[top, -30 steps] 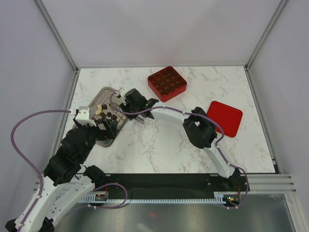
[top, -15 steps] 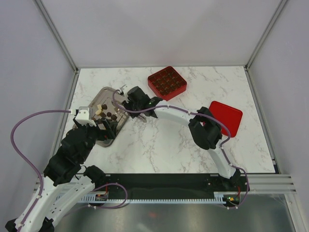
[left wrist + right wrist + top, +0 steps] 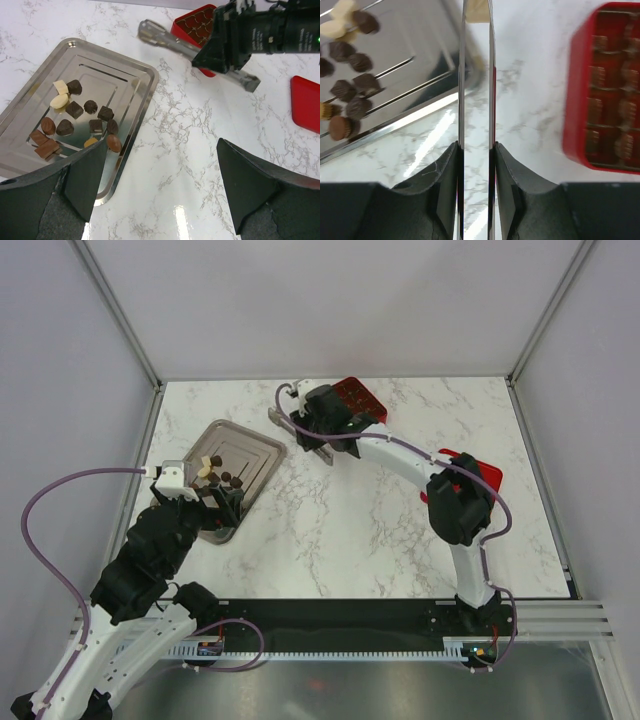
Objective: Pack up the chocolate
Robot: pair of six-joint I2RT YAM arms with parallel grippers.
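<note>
Nearest us, the left claw (image 3: 157, 150) hangs spread wide over the near end of the tray (image 3: 142, 75), gripping nothing. The chocolate (image 3: 75, 109) lies loose in that tray. Farther out, the right claw (image 3: 475, 146), clamped on the tongs (image 3: 165, 37), has swung off the tray this past second and is now beside the red box (image 3: 574, 90). Something pale shows between the tong tips. We reckon it's a piece bound for a compartment.

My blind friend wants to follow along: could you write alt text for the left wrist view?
A steel tray on a marble table holds a cluster of small chocolates, mostly dark, a few cream. Beyond it the right gripper holds metal tongs near a red gridded box; a red lid lies at the right edge.
</note>
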